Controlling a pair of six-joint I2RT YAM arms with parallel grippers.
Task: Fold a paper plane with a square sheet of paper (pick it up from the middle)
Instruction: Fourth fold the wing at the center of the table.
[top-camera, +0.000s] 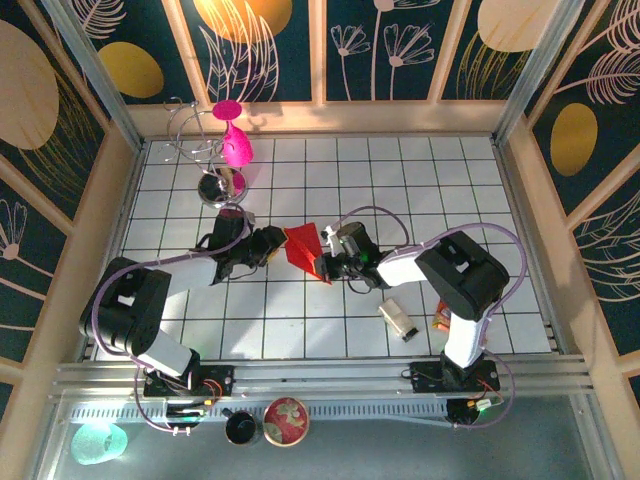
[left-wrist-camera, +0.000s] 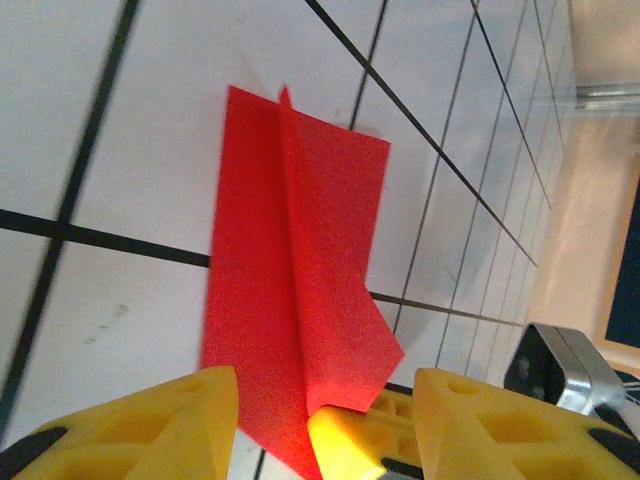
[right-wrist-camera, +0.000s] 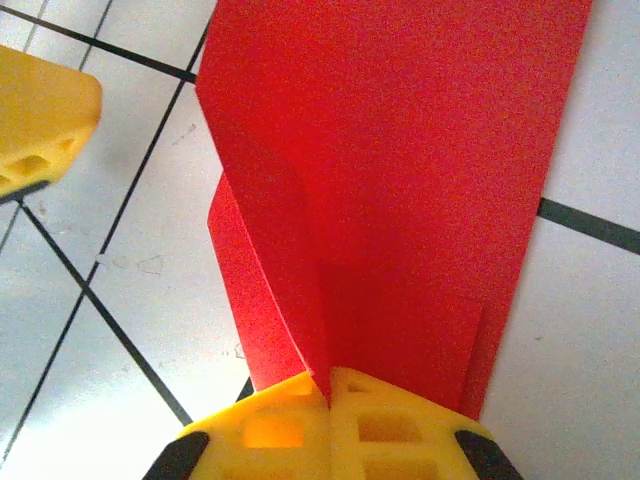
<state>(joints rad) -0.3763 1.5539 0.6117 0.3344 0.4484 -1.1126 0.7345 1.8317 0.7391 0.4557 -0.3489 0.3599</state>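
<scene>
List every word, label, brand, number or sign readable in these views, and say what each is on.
No text can be read in these pictures.
On the red paper: nothing, it is plain.
On the red disc: a pattern, too small to tell if it holds words.
On the packet: partly hidden by the arm, any print too small to read.

the white tiled table top with dark grid lines (top-camera: 420, 190) carries a bright red folded sheet of paper (top-camera: 303, 245) near its middle. the sheet rests on the tiles with its middle fold raised. behind the sheet, to the left, stands a chrome wire stand with a round shiny base (top-camera: 216, 186). in front of the sheet, to the right, lies a small silver and white packet (top-camera: 399, 318).
</scene>
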